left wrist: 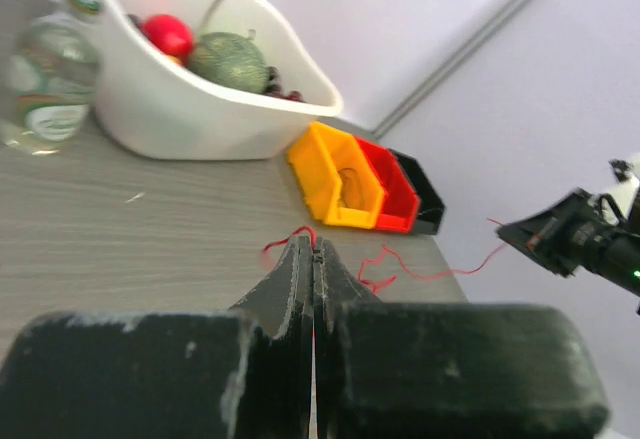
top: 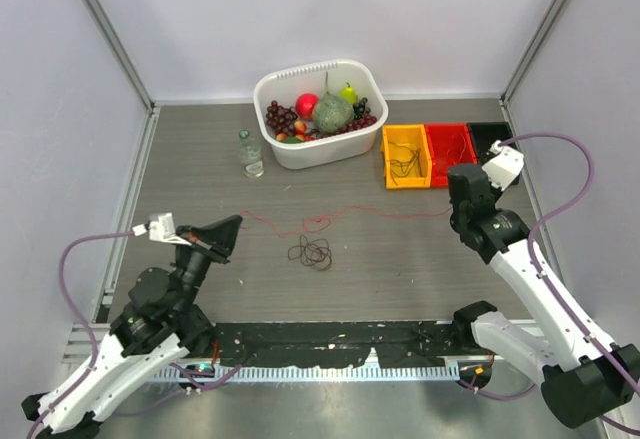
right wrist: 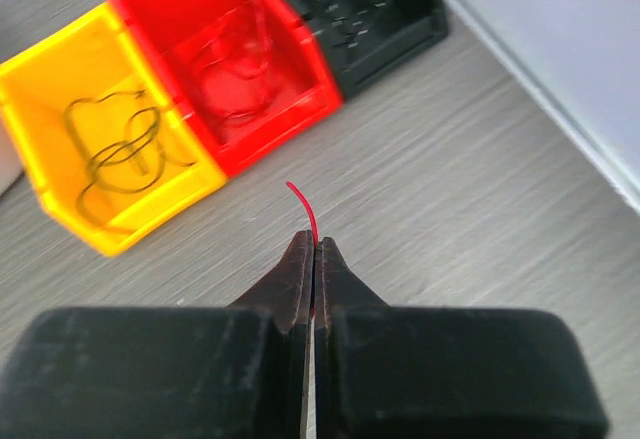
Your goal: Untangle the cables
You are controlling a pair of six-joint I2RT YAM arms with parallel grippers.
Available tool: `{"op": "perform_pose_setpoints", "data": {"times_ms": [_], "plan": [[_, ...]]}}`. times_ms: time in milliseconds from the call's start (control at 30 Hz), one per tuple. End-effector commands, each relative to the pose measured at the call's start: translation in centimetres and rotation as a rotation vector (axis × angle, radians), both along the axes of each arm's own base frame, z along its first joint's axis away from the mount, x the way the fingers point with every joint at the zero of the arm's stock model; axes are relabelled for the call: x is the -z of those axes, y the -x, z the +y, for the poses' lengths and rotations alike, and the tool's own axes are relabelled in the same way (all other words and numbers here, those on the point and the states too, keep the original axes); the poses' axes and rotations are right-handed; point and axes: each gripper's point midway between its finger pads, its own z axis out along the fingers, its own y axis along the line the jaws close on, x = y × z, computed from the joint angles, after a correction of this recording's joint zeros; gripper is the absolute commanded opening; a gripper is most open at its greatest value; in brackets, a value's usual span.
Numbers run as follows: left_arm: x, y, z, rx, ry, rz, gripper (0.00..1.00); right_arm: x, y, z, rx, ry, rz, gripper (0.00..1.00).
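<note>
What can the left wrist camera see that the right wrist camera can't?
Only the left wrist view shows a bottle, a white tub of fruit, and the right gripper across the table. Only the right wrist view looks down into the yellow bin, where dark wire loops lie plainly. Both show the yellow bin beside a red bin and a black bin, and a gripper shut on the red wire: the left gripper in one, the right in the other.

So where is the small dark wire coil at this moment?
In the top view the dark wire coil lies near the middle of the table, just on the near side of the red wire.
</note>
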Motion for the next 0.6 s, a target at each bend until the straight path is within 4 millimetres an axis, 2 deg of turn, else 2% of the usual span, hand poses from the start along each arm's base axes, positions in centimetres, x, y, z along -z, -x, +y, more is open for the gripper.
{"op": "perform_pose_setpoints", "data": {"times_ms": [0, 100, 167, 233, 300, 433, 567], "plan": [[3.0, 0.9, 5.9, -0.199, -0.158, 0.134, 0.0, -2.8, 1.1, -4.0, 0.18, 0.051, -0.054, 0.01], [2.9, 1.2, 7.4, -0.246, -0.167, 0.148, 0.0, -3.1, 1.3, -4.9, 0.201, 0.055, -0.055, 0.01], [2.7, 1.2, 7.5, -0.253, -0.147, 0.15, 0.0, -3.5, 1.5, -5.4, 0.216, 0.062, -0.058, 0.01], [2.3, 1.0, 7.7, -0.272, -0.127, 0.15, 0.0, -4.3, 2.0, -6.1, 0.246, 0.083, -0.067, 0.01], [2.1, 0.8, 8.7, -0.333, -0.117, 0.164, 0.0, -5.1, 3.0, -7.4, 0.305, 0.109, -0.08, 0.01], [1.0, 1.7, 13.9, -0.572, -0.025, 0.216, 0.0, -6.5, 5.0, -9.4, 0.41, 0.107, -0.125, 0.01], [-1.0, 2.7, 17.1, -0.691, 0.043, 0.181, 0.0, -7.8, 6.1, -10.3, 0.457, 0.099, -0.179, 0.01]]}}
